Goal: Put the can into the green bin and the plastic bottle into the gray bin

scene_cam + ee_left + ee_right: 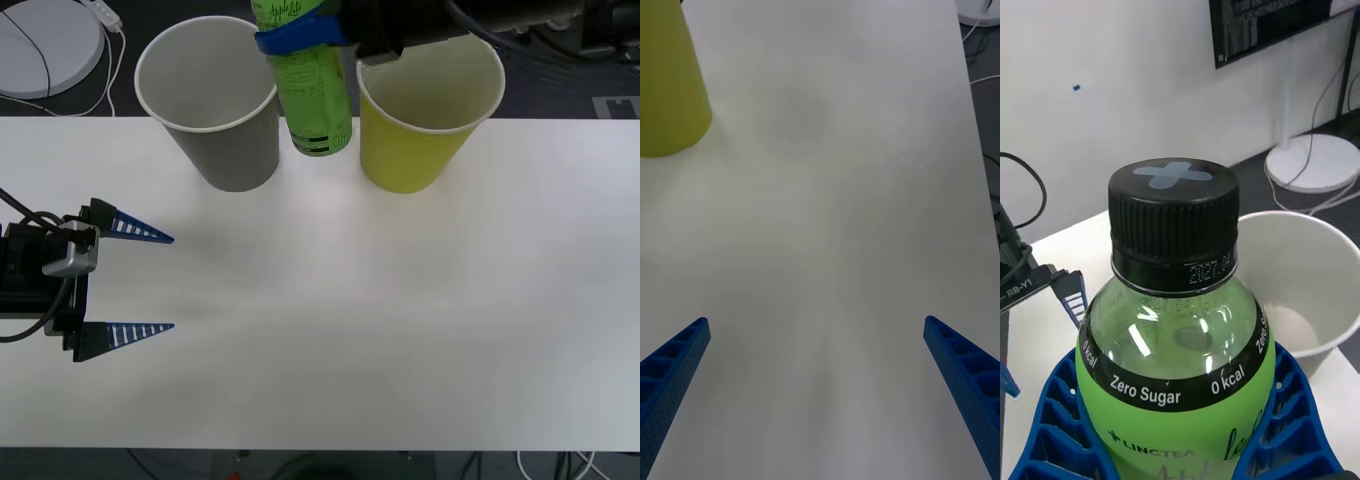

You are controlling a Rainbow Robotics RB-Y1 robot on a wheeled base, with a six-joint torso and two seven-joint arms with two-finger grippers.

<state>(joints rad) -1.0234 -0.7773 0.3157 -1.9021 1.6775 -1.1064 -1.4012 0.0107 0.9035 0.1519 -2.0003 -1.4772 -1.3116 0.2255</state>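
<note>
Left hand (173, 283) sits nearest, low over the near left part of the white counter (400, 330), blue ribbed fingers (140, 232) spread wide apart, nothing between them, pointing right. Left wrist view: same hand (816, 352) spread over bare counter (835, 187), green bin (666, 82) wall at one corner.

Right hand (300, 35) is at the far edge, centre, pinching the plastic bottle (312, 90) around its upper body with blue fingers (290, 38). Bottle hangs upright, lifted, seen between the two bins from the front; can't tell if it touches the gray bin's wall. Green liquid, green printed label.

Right wrist view: plastic bottle (1176, 337) up close, black screw cap (1174, 217) with pale cross mark, black band reading "Zero Sugar" and "0 kcal", blue ribbed fingers (1052, 427) pressed on both sides of the body. Gray bin (1307, 300) shows just beside the bottle, pale inside, looks empty.

Gray bin (215, 110) stands upright far left of centre, white rim. Green bin (425, 115) stands upright far right of centre, yellowish inside; the right arm crosses over its far rim.

White round base (45, 45) with a cable lies on the floor beyond the counter, far left.
</note>
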